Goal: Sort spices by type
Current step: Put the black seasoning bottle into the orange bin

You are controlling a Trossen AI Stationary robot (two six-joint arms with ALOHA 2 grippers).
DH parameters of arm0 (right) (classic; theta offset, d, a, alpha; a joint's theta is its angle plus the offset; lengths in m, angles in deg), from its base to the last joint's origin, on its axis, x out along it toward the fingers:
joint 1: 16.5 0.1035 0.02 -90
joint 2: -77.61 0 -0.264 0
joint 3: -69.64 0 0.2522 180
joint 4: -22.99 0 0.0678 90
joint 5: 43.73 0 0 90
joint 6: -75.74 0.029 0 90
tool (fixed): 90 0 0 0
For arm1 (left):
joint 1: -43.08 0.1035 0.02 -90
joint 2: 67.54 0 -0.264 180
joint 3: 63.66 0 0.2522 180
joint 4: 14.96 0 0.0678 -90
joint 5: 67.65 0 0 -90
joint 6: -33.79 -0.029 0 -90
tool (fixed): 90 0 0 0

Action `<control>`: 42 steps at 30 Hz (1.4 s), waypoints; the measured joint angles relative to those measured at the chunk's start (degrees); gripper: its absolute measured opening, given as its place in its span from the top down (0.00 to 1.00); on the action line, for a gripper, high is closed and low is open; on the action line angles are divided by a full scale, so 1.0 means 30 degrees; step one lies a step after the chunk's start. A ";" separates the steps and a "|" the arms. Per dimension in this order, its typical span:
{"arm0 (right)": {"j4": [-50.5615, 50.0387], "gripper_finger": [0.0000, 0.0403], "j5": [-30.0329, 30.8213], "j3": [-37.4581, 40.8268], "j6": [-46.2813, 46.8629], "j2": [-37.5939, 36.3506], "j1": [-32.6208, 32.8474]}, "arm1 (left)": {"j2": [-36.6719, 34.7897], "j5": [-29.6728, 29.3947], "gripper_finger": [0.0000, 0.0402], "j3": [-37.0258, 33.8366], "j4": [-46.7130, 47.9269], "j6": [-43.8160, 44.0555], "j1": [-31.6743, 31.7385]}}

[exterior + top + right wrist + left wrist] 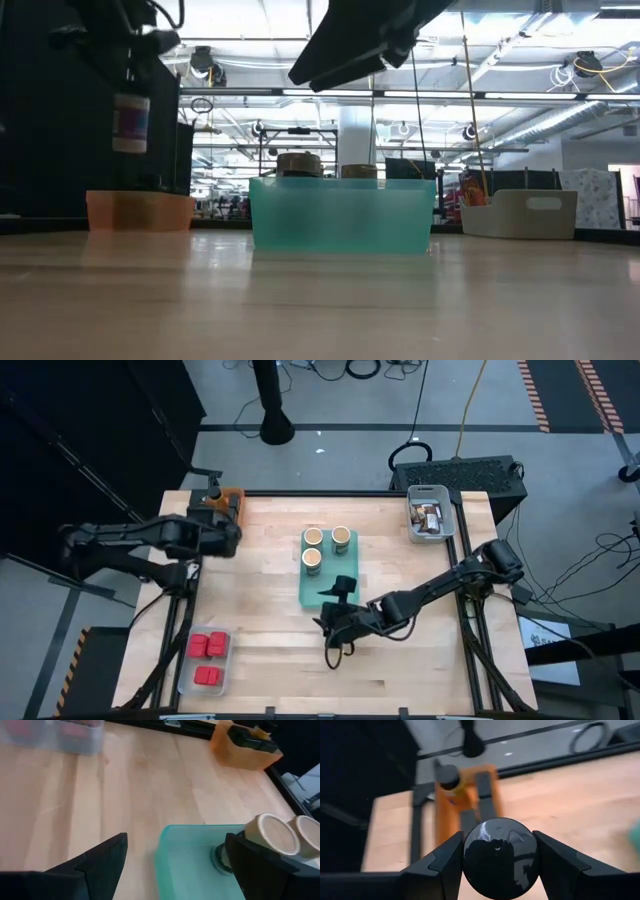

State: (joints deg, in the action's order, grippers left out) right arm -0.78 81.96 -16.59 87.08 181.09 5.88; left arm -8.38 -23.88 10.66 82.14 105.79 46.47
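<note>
Left gripper (497, 865) clamps a black jar (500, 851) above the orange bin (228, 500) at table's 10 o'clock; lower it centred before letting go; right gripper (335, 605) gapes empty beside the teal tray (325, 575).

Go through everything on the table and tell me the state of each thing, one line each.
left gripper: shut on a black-lidded jar, above the orange bin
right gripper: open, empty, over the teal tray
tan jars: three, upright in teal tray
red boxes: three, in clear tray
</note>
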 joint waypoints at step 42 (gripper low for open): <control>0.0098 0.21 -0.0565 0.0000 -0.0596 0.0000 -0.0465 | 0.0902 0.5494 0.48 -0.4124 -1.1038 -1.2099 1.5113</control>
State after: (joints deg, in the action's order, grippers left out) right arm -0.49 80.26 -16.59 85.29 181.09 4.49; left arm -5.67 -7.40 -1.71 49.03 69.50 91.81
